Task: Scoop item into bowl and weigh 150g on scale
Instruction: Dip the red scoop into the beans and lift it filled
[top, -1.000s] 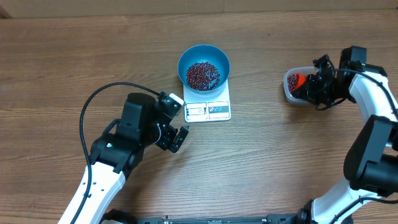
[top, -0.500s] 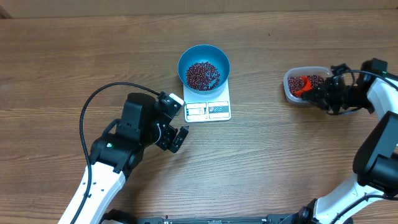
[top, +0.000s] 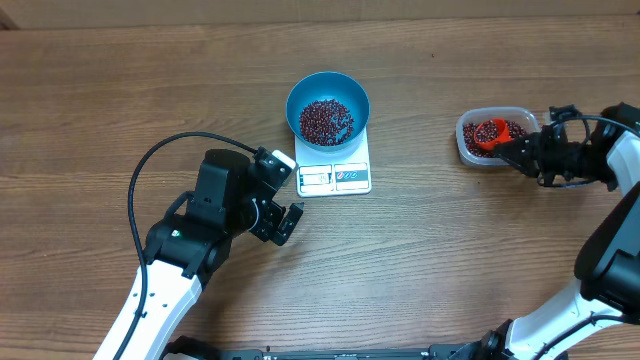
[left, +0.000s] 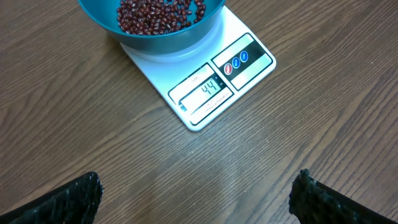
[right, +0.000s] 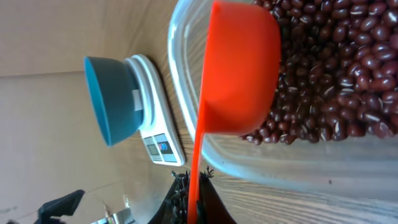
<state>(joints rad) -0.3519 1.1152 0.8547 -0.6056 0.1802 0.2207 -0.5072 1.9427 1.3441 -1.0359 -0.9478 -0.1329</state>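
Now the left fingers (left: 74, 200) stand wide apart just lower-left of the scale (top: 335, 176), which carries the blue bowl (top: 295, 100) of beans (top: 326, 120); well right of the scale, the right fingers (right: 177, 205) clamp an orange scoop (top: 488, 133) inside the tub (top: 464, 138).

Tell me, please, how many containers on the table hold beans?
2: the blue bowl on the scale near the table's middle, and the clear tub at the right, with the orange scoop in it. No others are visible.

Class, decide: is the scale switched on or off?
On: the scale carries the blue bowl of beans, and its display shows digits.
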